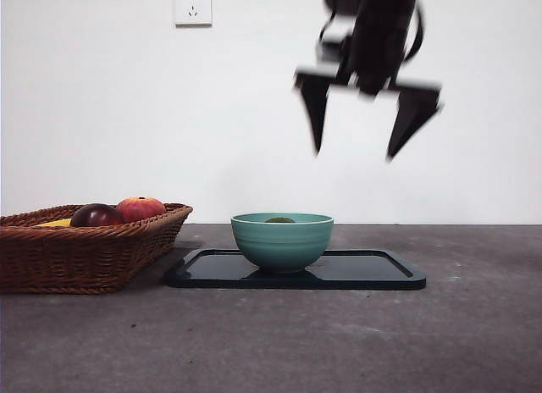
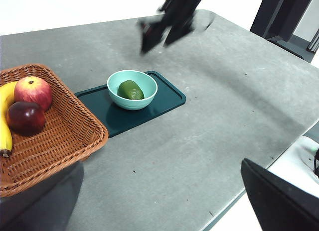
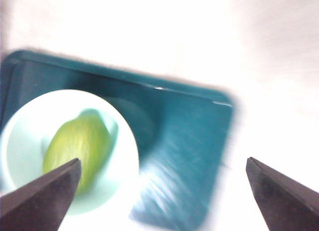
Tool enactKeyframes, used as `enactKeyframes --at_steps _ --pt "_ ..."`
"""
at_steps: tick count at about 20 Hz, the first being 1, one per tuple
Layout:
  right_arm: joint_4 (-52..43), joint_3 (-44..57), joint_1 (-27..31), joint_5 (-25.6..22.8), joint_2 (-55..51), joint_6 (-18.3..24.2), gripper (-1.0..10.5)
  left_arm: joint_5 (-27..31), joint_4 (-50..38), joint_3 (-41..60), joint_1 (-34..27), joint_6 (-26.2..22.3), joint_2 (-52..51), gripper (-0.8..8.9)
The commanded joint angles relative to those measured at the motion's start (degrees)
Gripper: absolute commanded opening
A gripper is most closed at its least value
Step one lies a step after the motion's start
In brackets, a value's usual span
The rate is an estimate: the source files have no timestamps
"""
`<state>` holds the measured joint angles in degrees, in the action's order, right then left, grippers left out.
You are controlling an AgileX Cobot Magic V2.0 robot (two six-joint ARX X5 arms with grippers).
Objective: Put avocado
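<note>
The avocado (image 2: 130, 90) lies inside the pale green bowl (image 2: 132, 89), which stands near the middle of a dark tray (image 2: 164, 99) on the grey bench (image 2: 209, 141). In the front view only the top of the fruit shows above the bowl's rim, so it sits low in the hollow, where the curved wall keeps it from rolling. The tray gives the bowl a flat footing well in from the bench edges.

The right gripper (image 1: 364, 122) hangs high above the tray, off to one side of the bowl, its jaws spread wide with nothing between them; its wrist view looks straight down on the bowl and fruit. Judging by this, the placing appears done and the arm stands clear of the rim.

The left gripper (image 2: 159, 211) waits near the bench's front edge, away from the work. Its jaws stand far apart and grip nothing.

A wicker basket (image 2: 65, 141) rests near a side edge of the bench, just beside the tray. It holds a banana (image 2: 5, 116), a red-orange fruit (image 2: 33, 91) and a dark maroon fruit (image 2: 25, 116), all apart from the bowl.
</note>
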<state>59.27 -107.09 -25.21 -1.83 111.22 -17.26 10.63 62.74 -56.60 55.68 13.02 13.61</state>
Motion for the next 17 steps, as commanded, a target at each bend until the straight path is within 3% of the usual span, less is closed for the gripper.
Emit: enactKeyframes --at_steps 1,6,15,17 --pt "4.98 -1.25 -1.14 -4.50 -3.32 1.92 6.1 0.37 -0.61 -0.44 0.59 0.11 0.42 4.91" --pt "13.29 4.48 -4.22 -12.63 -16.04 2.25 6.1 0.37 -0.61 -0.42 0.59 0.09 0.42 4.91" --pt "8.85 30.12 -12.87 -11.91 -48.50 2.16 6.1 0.37 -0.72 -0.28 0.59 0.09 0.42 4.91" --pt "4.83 36.92 -15.56 -10.97 -55.82 -0.02 6.1 0.37 -0.72 0.11 0.59 0.13 0.42 4.91"
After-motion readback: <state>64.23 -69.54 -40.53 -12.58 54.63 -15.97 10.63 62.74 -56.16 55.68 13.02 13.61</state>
